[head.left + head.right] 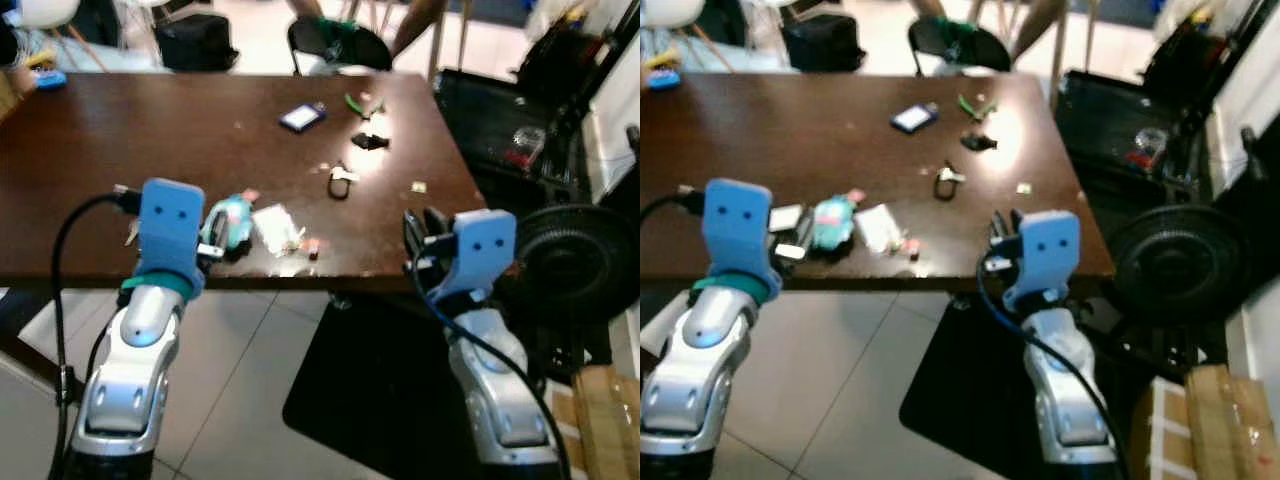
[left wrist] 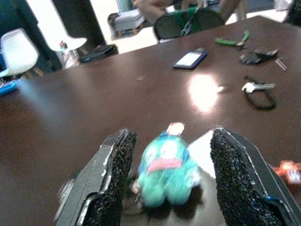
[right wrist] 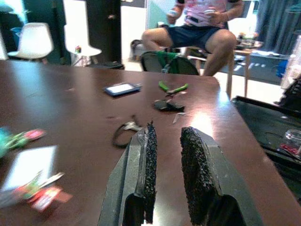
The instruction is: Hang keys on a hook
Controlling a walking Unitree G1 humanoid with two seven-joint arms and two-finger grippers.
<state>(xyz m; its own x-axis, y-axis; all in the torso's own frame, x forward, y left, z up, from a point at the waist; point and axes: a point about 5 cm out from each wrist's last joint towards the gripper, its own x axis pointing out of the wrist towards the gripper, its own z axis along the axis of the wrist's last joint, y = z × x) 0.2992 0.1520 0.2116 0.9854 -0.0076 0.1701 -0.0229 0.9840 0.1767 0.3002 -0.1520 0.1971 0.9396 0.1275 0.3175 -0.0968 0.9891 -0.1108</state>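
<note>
A broad, dark brown wooden worktop (image 1: 150, 150) with a glossy finish fills the upper half of the left eye view, a bright patch of light glaring off it right of centre. The keys on a black looped cord (image 1: 341, 181) lie flat on the worktop just below that glare, apart from both tools. Above them sit a small black clump (image 1: 369, 141), green-handled pliers (image 1: 357, 103) and a flat blue-edged card holder (image 1: 302, 117).

The left tool (image 2: 167, 176) hovers at the near edge of the worktop, lower left of the frame, its 2 black fingers (image 2: 115, 174) spread wide in the air, well above a teal plush toy with a pink mouth (image 2: 167, 165). Beside the toy lie a white paper square (image 1: 273, 225) and small red-and-white scraps (image 1: 313, 247).

The right tool (image 3: 167, 165) hangs over the near right corner of the worktop, fingers (image 3: 195, 172) narrowly parted, nothing between them.

Beyond the far edge, a person in dark shorts (image 3: 202, 28) sits on a chair, with a black chair draped in green (image 3: 169, 63) close to the worktop. A white moulded chair (image 3: 33, 42) stands at the upper left of the right wrist view. The floor is pale tile (image 1: 240, 400), with a black mat (image 1: 370, 400) below the worktop's right end. A round black fan (image 1: 575, 260) stands at the right — a cardboard box (image 1: 605, 420) below it.
</note>
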